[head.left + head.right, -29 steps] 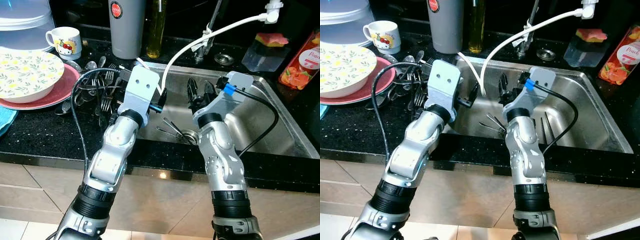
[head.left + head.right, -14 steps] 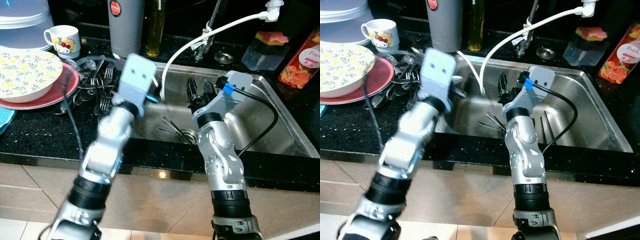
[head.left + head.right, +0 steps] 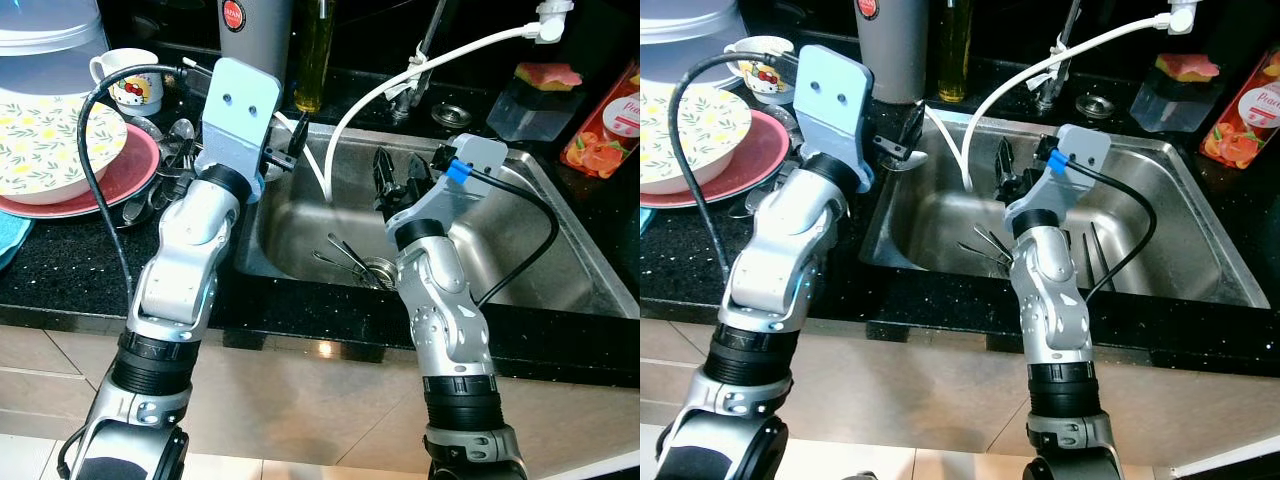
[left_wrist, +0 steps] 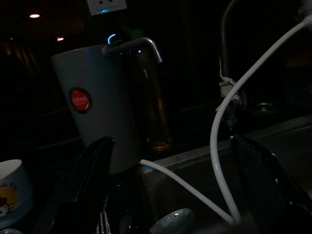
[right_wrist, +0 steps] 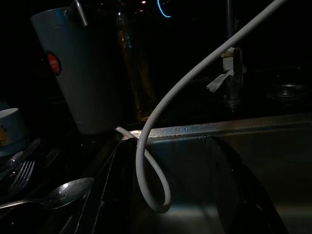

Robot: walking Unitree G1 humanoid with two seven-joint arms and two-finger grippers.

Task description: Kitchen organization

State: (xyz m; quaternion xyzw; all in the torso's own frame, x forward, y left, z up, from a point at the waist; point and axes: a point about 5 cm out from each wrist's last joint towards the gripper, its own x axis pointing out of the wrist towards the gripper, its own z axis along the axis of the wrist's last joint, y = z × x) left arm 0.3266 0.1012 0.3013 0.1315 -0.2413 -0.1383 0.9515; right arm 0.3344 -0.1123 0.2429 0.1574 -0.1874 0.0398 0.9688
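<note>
My left gripper hovers over the sink's left rim, beside a pile of forks and spoons on the black counter. Its fingers stand wide apart, open, with a silver spoon bowl just below them. My right gripper hangs inside the steel sink, open, its fingers to the right of a loop of white hose without touching it. More cutlery lies by the sink drain.
A floral bowl sits on a pink plate at the left, behind it a mug. A grey jug and an oil bottle stand behind the sink. A sponge tub and a juice carton are at the right.
My left arm has risen and swung left and back, from over the sink to its left rim by the cutlery pile. The right arm has stayed put.
</note>
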